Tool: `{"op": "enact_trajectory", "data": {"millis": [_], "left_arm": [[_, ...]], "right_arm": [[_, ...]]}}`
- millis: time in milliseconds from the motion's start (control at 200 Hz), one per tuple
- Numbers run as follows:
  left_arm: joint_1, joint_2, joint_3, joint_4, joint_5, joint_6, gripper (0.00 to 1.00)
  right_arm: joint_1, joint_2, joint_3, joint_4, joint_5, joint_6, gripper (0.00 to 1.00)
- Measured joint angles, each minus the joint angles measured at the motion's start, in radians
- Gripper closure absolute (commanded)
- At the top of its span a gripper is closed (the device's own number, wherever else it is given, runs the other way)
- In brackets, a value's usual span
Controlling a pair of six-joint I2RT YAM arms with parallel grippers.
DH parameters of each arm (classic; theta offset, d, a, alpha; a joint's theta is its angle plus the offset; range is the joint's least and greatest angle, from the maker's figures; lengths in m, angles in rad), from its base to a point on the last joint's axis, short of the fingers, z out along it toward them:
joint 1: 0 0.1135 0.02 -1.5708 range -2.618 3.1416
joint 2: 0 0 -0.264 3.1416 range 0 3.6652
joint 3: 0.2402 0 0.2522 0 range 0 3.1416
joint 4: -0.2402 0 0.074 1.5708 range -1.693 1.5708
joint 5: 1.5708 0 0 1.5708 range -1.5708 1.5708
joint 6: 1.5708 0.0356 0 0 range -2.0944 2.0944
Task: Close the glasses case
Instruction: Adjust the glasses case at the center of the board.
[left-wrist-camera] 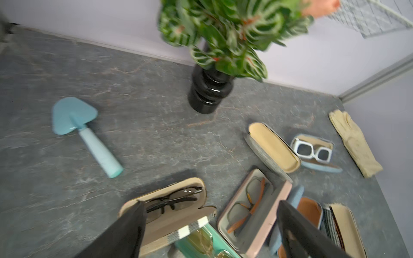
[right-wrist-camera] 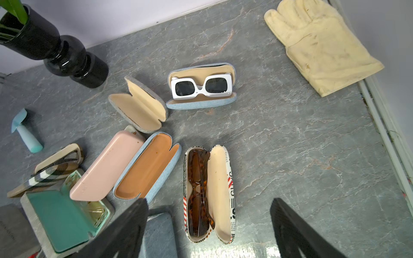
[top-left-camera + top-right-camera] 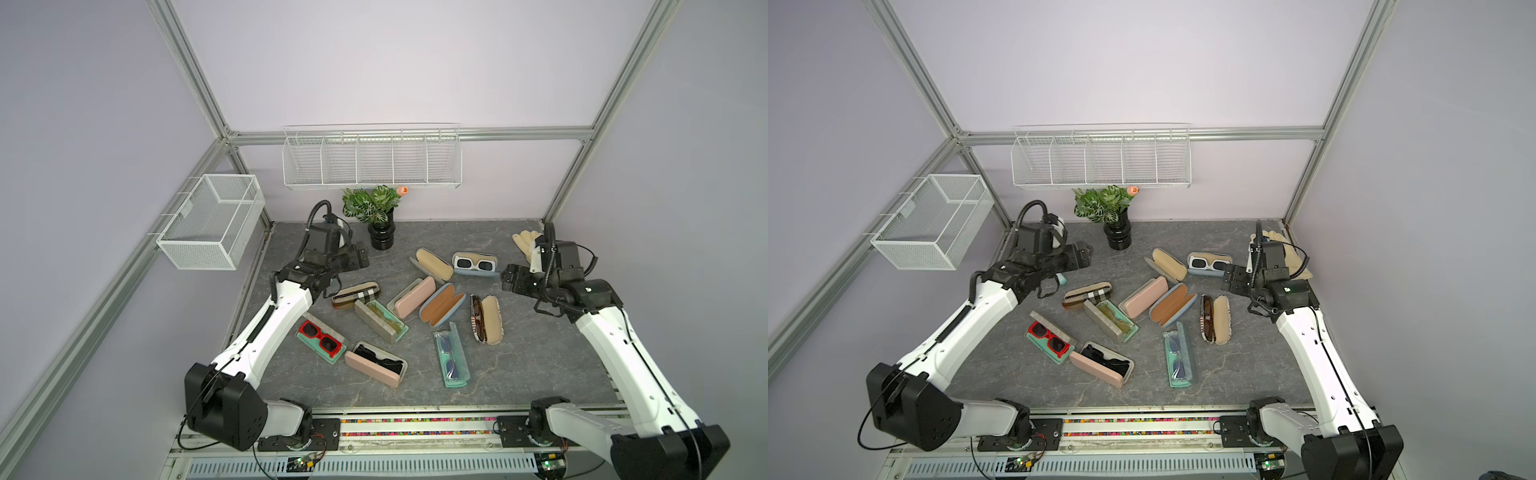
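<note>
1. The desk carries a cluster of cases at its centre. All lie open, and most contain glasses.
2. A wire rack hangs on the rear wall. A mesh basket hangs on the left frame.
3. A plant in a black vase stands at the rear of the desk, behind the cases.
4. My left hand hangs above the desk's rear left. Its fingers are spread wide, with nothing between them.
5. My right hand hangs above the desk's right side. Its fingers are also spread wide, and it holds nothing.
6. A cream glove lies flat in the rear right corner.
7. The plaid case is the case nearest my left hand. It holds dark glasses, with the lid back.
8. The print case is near my right hand. It holds tortoiseshell glasses.
9. A pale blue trowel lies on the desk near my left hand, apart from the cases.
</note>
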Motion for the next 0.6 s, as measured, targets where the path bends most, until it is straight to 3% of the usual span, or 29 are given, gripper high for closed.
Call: {"op": "enact_trajectory", "data": {"millis": [250, 600], "left_arm": [[-0.191, 0.246, 0.212, -0.100, 0.048, 0.121, 0.11], [-0.270, 0.510, 0.382, -0.184, 0.111, 0.156, 0.18]], "right_arm": [[0.000, -0.037, 0.000, -0.019, -0.046, 0.010, 0.11], [0.000, -0.032, -0.020, -0.034, -0.100, 0.018, 0.11]]}}
